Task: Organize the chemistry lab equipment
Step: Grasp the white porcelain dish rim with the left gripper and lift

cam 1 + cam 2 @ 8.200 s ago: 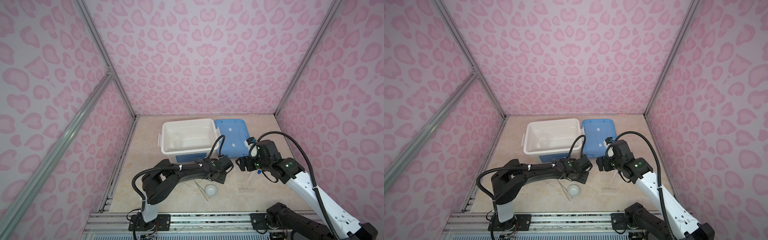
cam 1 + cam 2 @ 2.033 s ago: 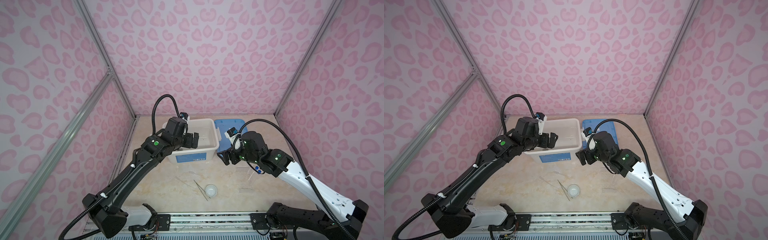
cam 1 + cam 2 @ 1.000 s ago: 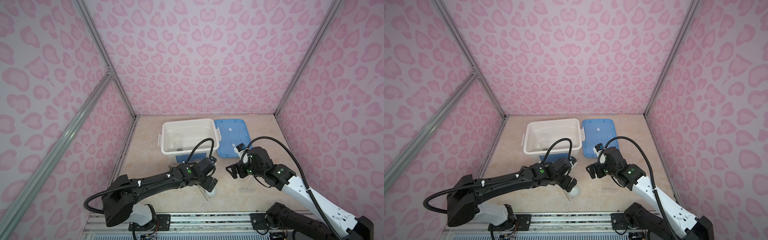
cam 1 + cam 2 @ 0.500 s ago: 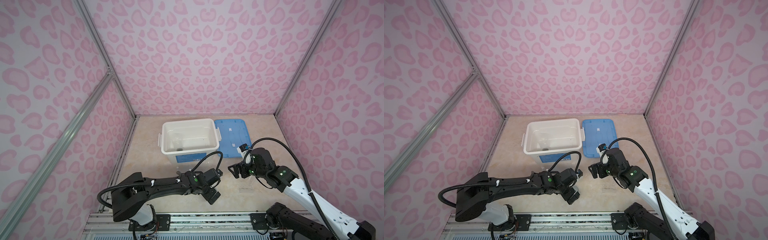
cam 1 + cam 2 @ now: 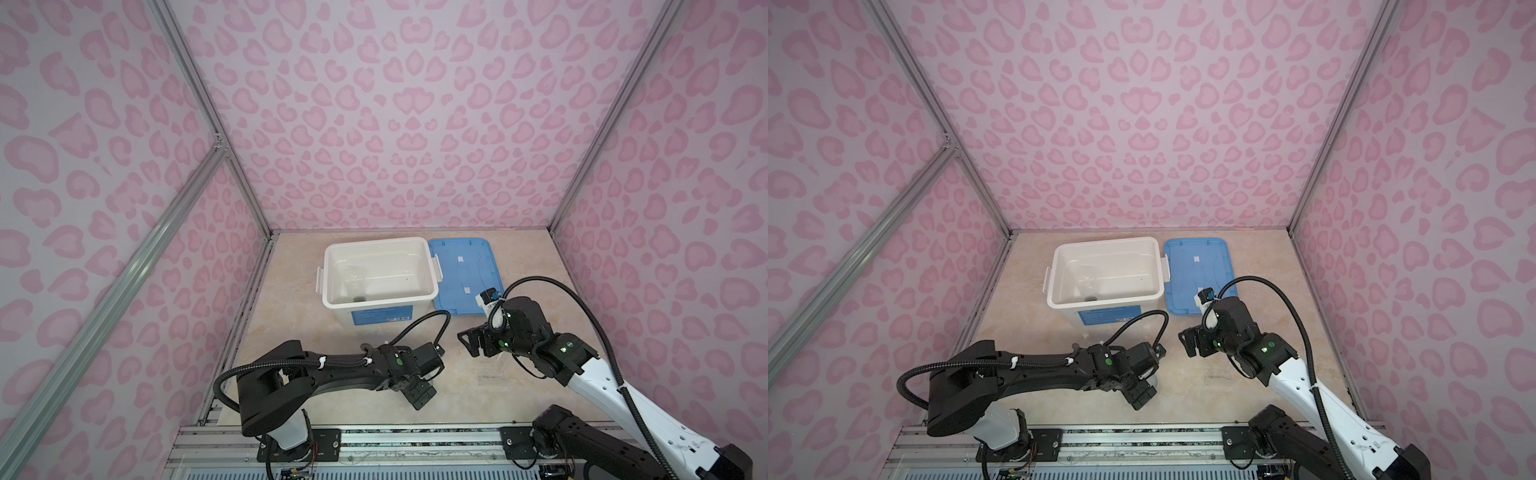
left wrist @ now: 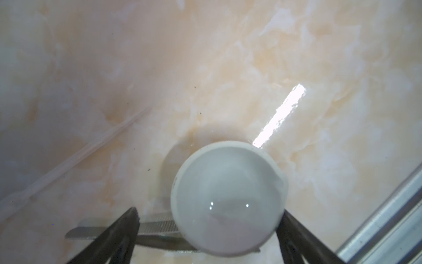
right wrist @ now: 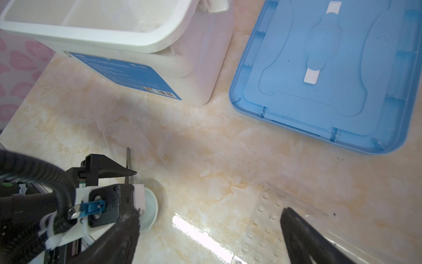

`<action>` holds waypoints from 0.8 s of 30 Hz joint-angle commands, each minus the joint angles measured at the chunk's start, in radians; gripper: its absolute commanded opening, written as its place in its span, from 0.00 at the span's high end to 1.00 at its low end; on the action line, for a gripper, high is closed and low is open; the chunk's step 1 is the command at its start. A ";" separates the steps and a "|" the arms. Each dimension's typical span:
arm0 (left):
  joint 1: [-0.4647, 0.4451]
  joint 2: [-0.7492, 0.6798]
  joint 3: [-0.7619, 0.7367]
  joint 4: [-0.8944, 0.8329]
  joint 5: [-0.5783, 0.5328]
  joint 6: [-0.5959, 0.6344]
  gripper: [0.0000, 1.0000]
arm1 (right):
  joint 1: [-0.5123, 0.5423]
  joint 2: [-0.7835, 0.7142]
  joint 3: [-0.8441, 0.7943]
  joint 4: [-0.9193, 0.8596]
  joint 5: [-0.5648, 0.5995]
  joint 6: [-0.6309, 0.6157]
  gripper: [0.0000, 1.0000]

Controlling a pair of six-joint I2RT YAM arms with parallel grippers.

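A small white round dish (image 6: pixel 228 196) sits on the marble table, partly on top of thin metal tweezers (image 6: pixel 155 226). My left gripper (image 6: pixel 210 230) stands open astride the dish, one finger against its rim and the other a gap away. In a top view the left gripper (image 5: pixel 428 380) is low near the table's front edge. A clear dropper (image 6: pixel 80 155) lies beside the dish. My right gripper (image 7: pixel 210 228) hangs open and empty above the table, over a clear rack (image 7: pixel 271 219). A clear glass vessel (image 5: pixel 353 276) lies in the white box.
The white box (image 5: pixel 332 266) stands open at the back with its blue lid (image 5: pixel 465 270) flat beside it. The metal frame rail (image 6: pixel 388 219) runs close to the dish. In a top view the right gripper (image 5: pixel 1192 338) is in front of the lid.
My left gripper has come down toward the table's front and now straddles the dish, which lay beside it a second ago. The right arm has shifted slightly to the right.
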 commanded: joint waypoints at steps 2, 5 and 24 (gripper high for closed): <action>-0.001 0.015 0.028 0.006 -0.033 -0.012 0.06 | 0.000 -0.001 -0.004 0.004 0.012 0.002 0.03; -0.001 0.038 0.044 0.010 -0.057 -0.020 0.08 | -0.002 0.002 -0.005 0.004 0.014 0.001 0.03; -0.001 0.015 0.003 0.049 0.043 -0.014 0.11 | -0.001 -0.001 -0.011 0.006 0.015 0.001 0.04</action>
